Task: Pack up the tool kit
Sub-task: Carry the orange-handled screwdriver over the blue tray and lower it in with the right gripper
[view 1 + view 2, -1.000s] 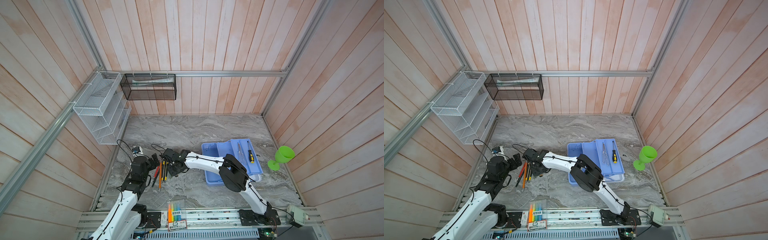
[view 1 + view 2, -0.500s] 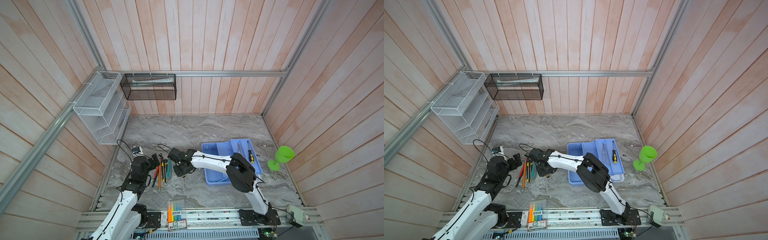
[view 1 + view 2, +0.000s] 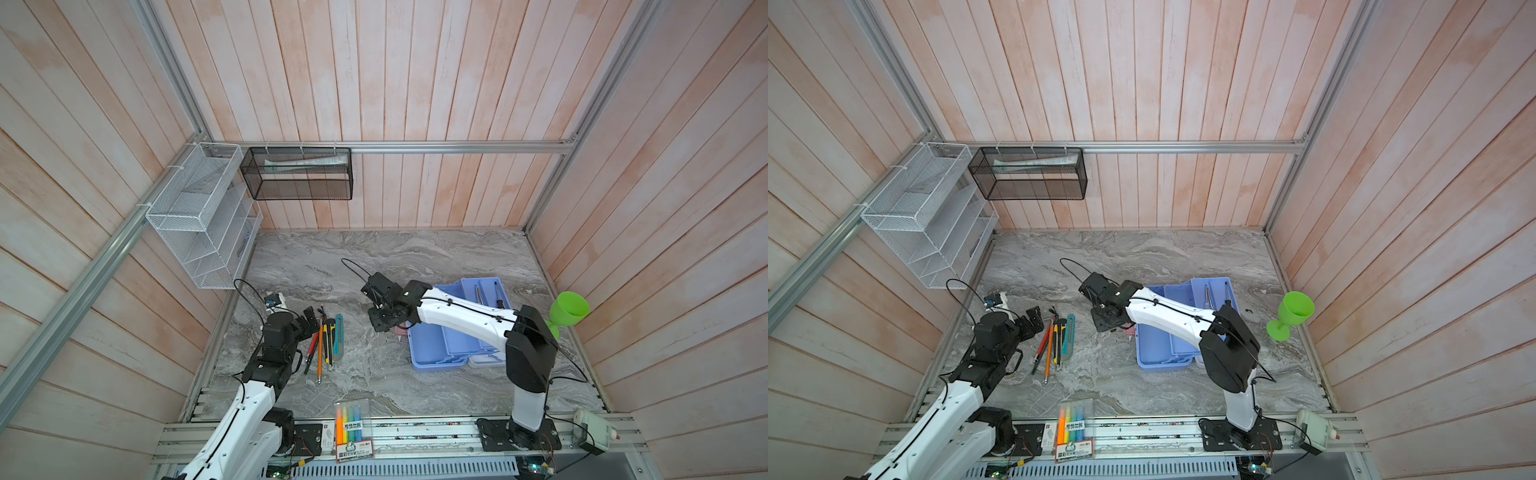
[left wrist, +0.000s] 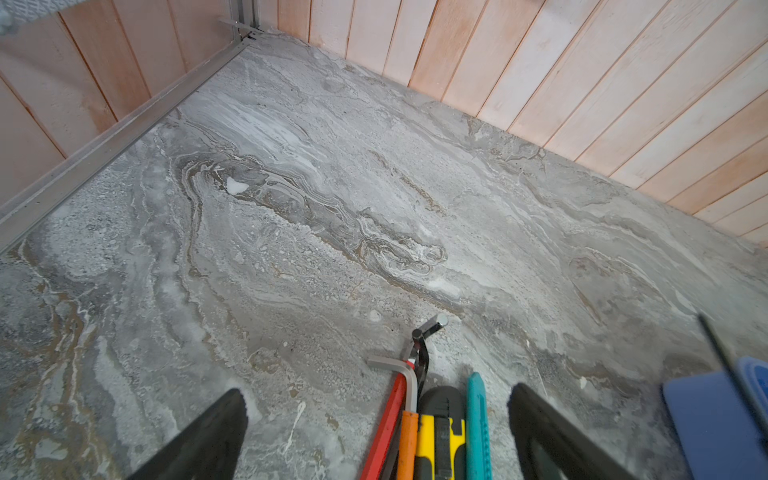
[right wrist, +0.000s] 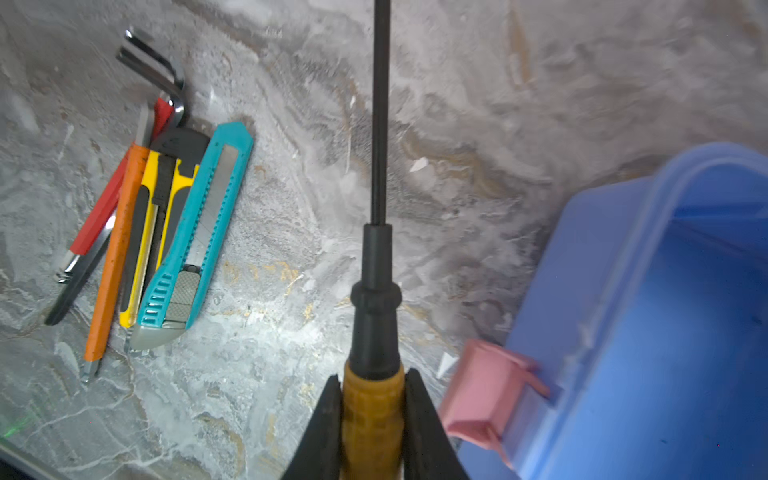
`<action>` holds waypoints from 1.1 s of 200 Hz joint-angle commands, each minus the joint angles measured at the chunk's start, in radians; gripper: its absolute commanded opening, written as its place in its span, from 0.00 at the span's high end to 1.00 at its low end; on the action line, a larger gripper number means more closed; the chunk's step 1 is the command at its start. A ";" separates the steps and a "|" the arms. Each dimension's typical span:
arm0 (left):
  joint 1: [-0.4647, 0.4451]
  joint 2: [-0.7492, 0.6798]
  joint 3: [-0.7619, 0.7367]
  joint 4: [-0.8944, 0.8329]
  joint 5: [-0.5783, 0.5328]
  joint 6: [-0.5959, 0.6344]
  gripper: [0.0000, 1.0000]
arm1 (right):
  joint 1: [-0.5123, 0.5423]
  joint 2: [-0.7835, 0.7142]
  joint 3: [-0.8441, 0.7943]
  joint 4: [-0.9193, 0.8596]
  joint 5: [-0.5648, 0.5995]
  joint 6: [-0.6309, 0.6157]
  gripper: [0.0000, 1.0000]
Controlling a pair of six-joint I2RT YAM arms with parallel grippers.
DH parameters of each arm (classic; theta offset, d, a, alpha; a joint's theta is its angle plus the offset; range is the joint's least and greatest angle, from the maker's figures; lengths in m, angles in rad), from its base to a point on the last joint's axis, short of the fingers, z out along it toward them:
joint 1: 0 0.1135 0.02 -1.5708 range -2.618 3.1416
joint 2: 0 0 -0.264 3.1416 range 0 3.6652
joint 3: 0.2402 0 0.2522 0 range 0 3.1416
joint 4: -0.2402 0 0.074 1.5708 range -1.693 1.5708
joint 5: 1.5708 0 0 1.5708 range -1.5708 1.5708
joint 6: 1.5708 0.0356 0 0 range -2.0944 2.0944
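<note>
**Left side.** The left gripper [image 4: 376, 392] hangs low over the marble table [image 4: 332, 187] with its jaws wide apart and nothing between them. Directly under it lies a row of loose tools, touching one another, long axes running away from the robot: a red-sleeved hex key [image 5: 104, 208], an orange-handled tool [image 5: 114, 257], a yellow-and-black utility knife [image 5: 166, 199] and a teal utility knife [image 5: 199, 224]. The left arm is plainly the nearer one to these.

**Centre.** The right gripper [image 5: 372, 386] reaches across the middle, its jaws clamped on the amber handle of a screwdriver [image 5: 376, 266]. The black shaft runs straight out ahead of the jaws.

**Right side.** The light blue case base [image 5: 665, 291] stands open just beside that gripper, toward the robot's right, with its pink latch [image 5: 486, 390] nearly at the fingertips. In my judgement the coming move is a short carry rightward over the wall. The shaft lies more along that wall than across it, so little turning seems needed.

**Limits of view.**
- The tray [image 3: 465, 286] holds two slim tools, too small to identify.
- The arm hides much of the case.
- The lid cannot be made out with certainty.
- The screwdriver tip is cut off.
</note>
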 commanded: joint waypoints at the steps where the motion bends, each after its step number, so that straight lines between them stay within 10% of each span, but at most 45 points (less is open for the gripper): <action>1: 0.006 -0.010 -0.010 0.003 0.007 -0.002 0.00 | -0.075 -0.108 -0.048 -0.046 0.057 -0.045 1.00; 99: 0.007 -0.006 -0.007 0.001 0.006 -0.004 0.00 | -0.453 -0.489 -0.256 -0.166 0.103 -0.098 1.00; 220: 0.007 -0.006 -0.008 0.001 0.006 -0.004 0.00 | -0.706 -0.500 -0.361 -0.224 0.140 -0.204 1.00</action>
